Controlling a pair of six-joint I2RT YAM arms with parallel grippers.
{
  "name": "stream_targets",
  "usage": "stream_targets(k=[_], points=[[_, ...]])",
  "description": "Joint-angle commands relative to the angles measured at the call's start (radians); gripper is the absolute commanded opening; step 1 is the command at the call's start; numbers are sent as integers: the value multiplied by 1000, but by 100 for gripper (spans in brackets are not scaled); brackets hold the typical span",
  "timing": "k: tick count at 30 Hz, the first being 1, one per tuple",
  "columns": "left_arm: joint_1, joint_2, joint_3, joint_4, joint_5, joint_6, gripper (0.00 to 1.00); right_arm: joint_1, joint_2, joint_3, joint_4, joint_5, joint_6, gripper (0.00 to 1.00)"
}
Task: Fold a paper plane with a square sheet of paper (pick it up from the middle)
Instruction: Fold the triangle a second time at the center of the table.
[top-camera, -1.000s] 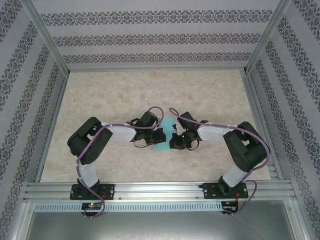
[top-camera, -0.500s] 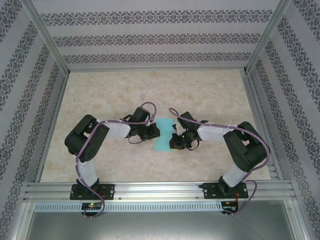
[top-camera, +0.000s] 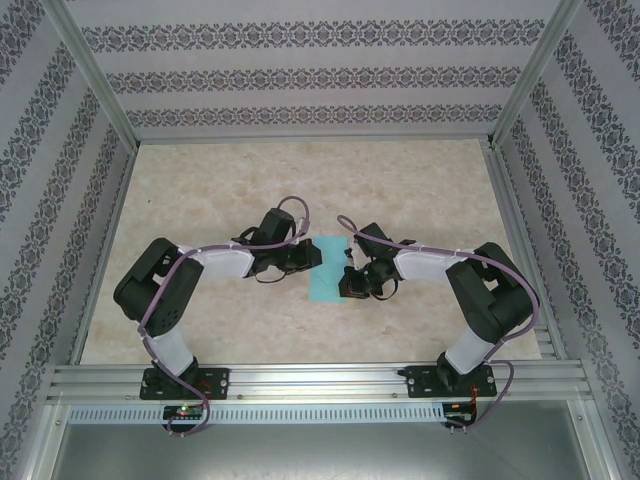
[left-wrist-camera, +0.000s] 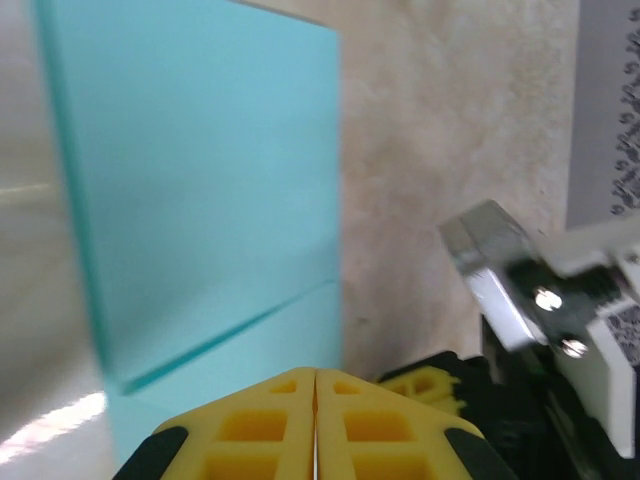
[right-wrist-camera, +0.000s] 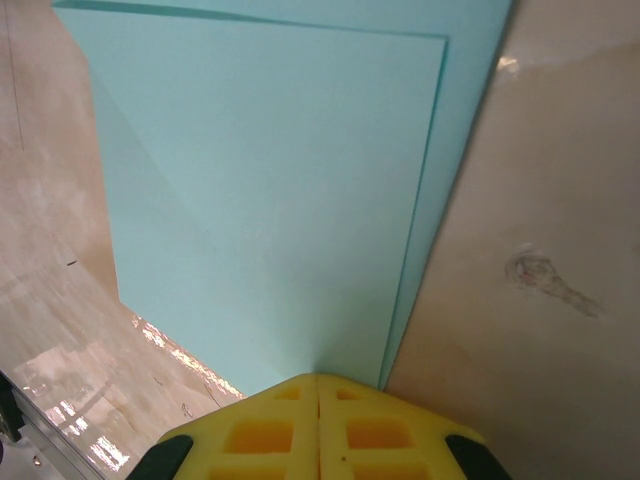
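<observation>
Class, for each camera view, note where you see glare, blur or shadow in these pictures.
Top external: even light, sharp, with only faint shadows on the table. Left wrist: the paper has soft edges, the metal bracket at right is blurred, and glare marks the table at lower left. Right wrist: the paper's edges are crisper; glare streaks the table at lower left.

Robot lab enclosure, aluminium-profile frame (top-camera: 320, 378), patterned wallpaper panels (top-camera: 300, 75), marble-look tabletop (top-camera: 300, 180)

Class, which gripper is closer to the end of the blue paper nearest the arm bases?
Right. The right gripper sits by the right edge of the paper near that end; the left gripper is by its left edge, closer to the far end.
</observation>
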Motion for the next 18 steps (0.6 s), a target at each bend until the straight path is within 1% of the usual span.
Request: stream_targets(k=[1,6,9,14,18], points=[[-48,22,12,28,-2,4,10,-4,71,-42,-95,145,-10,7],[-63,86,20,32,-15,-15,9,-4,71,-46,-92,144,-10,7],[-63,101,29,-2,-50,-4,8,-4,71,-46,-91,144,-12,7],[-61,88,25,-94,-180,23,7,-4,51,-32,-85,132,-24,7],[-60,84,9,-98,-202,25,7,-3,20,-6,-95,115,-44,7]])
